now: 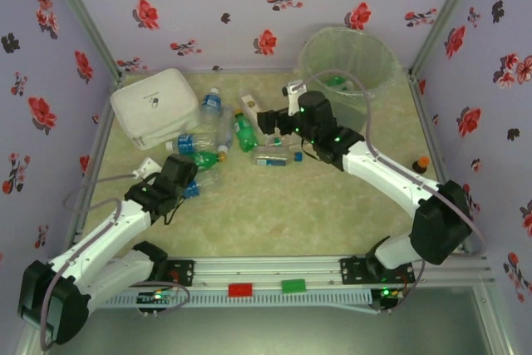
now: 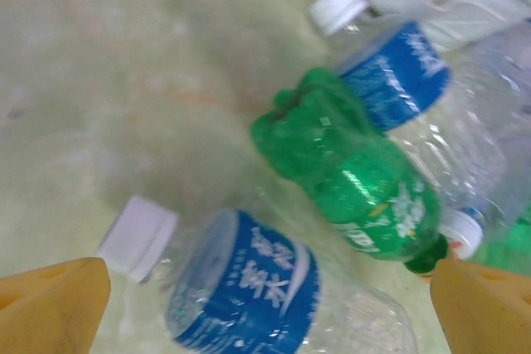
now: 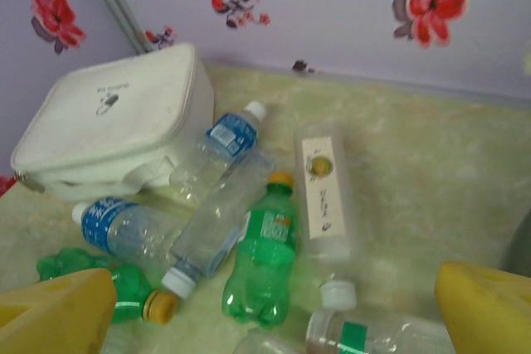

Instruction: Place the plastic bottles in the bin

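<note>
The bin [image 1: 314, 60] stands in the far right corner of the tabletop [image 1: 274, 214], and I can make out something green lying inside it, probably a bottle. Most of the plastic bottles [image 1: 237, 135] lie on their sides in a loose heap toward the far left, just beside the white box [image 1: 154, 106], several touching or overlapping. A lone bottle [image 1: 421, 164] with an orange cap sits apart near the right edge.

I have the left gripper [image 2: 267, 304] low over the heap's near-left end, fingers spread wide with nothing pinched. Through its camera a clear blue-labelled bottle [image 2: 249, 283] with a white cap lies right under the gap, and a crumpled green bottle [image 2: 357, 180] is just beside it. The wide spread makes sense to me, since I need room on both sides of that body before closing.

The right gripper [image 3: 274, 312] hangs over the heap's right end, likewise wide apart and empty. I judge it is lined up for a pick, and the nearest candidate is the green-banded bottle [image 3: 373, 337] just below it. This arm is nearer the bin, so carrying from here is the short route. The bottles are light, round and partly crushed, so closing on one may roll its neighbours away.
</note>
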`<action>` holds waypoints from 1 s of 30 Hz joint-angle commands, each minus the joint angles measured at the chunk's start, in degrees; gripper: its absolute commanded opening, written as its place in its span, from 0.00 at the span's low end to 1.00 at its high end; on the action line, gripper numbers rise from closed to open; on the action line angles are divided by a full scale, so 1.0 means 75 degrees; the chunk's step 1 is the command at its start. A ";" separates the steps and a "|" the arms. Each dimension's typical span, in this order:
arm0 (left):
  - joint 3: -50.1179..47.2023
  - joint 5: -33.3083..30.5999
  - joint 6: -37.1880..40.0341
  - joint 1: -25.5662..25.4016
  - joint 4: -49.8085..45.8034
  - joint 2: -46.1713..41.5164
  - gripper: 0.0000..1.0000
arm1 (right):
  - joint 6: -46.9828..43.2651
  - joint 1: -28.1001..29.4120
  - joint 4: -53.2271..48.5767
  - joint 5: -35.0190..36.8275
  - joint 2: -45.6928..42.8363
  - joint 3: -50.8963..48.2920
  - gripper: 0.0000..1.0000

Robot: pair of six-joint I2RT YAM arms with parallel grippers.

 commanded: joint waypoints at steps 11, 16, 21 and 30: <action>0.0101 0.0176 -0.3277 0.0131 0.0305 0.1129 1.00 | 0.0204 0.0076 0.0155 0.0295 0.0028 -0.0146 1.00; 0.0187 0.0777 -0.3690 0.0288 0.0769 0.1997 1.00 | 0.0151 0.0081 0.0040 0.0414 -0.0121 -0.0261 1.00; 0.0297 0.1041 -0.3770 0.0308 0.1076 0.2644 1.00 | 0.0075 0.0087 -0.0054 0.0601 -0.0270 -0.0371 1.00; 0.0434 0.1514 -0.3784 0.0322 0.1218 0.3463 0.91 | 0.0129 0.0087 -0.0259 0.1060 -0.0345 -0.0461 1.00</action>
